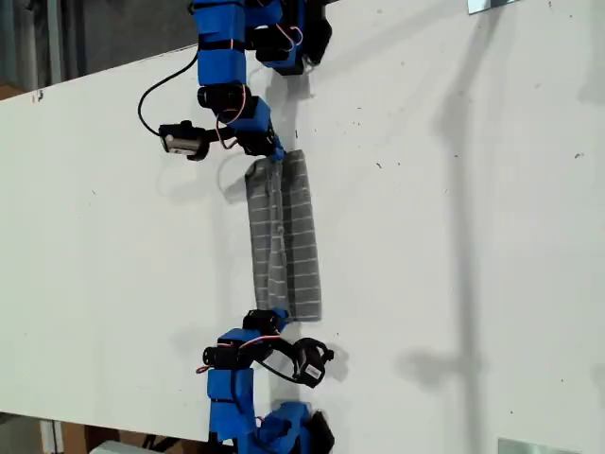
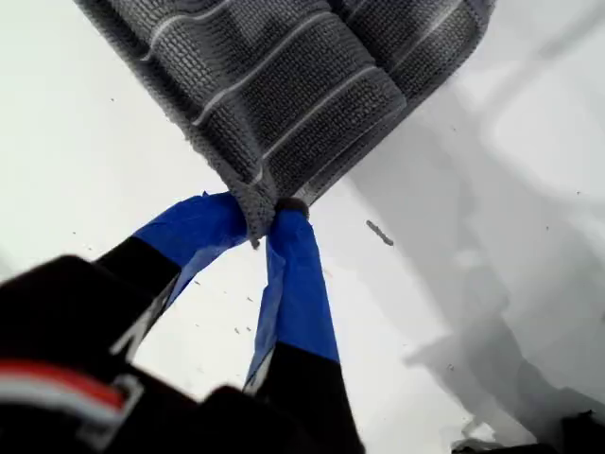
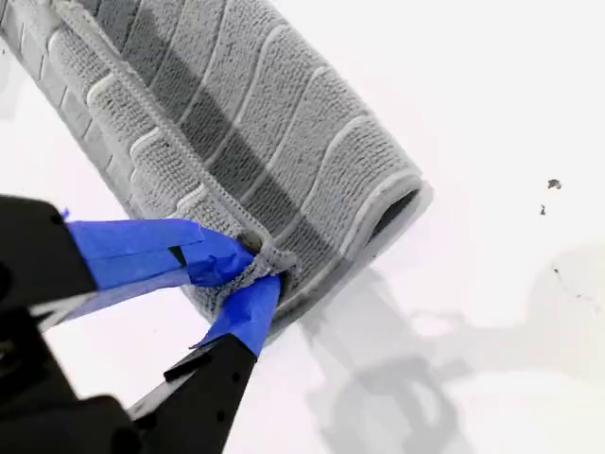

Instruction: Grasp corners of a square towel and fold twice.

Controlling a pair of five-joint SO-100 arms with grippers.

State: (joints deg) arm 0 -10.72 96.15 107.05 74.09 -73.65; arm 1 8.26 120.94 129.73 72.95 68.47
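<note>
While both arms reach in from opposite ends of a white table (image 1: 454,236), each one bends down low over the surface. In the exterior view, one arm comes from the top edge and the other from the bottom edge. The towel (image 1: 288,236) lies between them as a long narrow strip, folded lengthwise.

My first gripper (image 2: 269,213), at the top of the exterior view, points its two fingers (image 2: 298,284) toward the cloth. They are pressed together on a hemmed corner (image 2: 257,210) of the towel, and the cloth fans out from that pinch. My second gripper (image 3: 255,270), at the bottom of the exterior view, is likewise clamped on a bunched bit of hem (image 3: 269,257) at the other end of the strip.

The towel is grey, with a looped, nubbly weave, thin pale stripes at even spacing and a stitched border. The fingers are black and wrapped in smooth blue tape. The table is matte white with a few small dark specks (image 2: 378,232).

In the second wrist view the folded layers curl into an open loop (image 3: 392,208) at the strip's end. How many layers each claw holds cannot be made out. The arms' bases are cut off by the edges of the exterior view.
</note>
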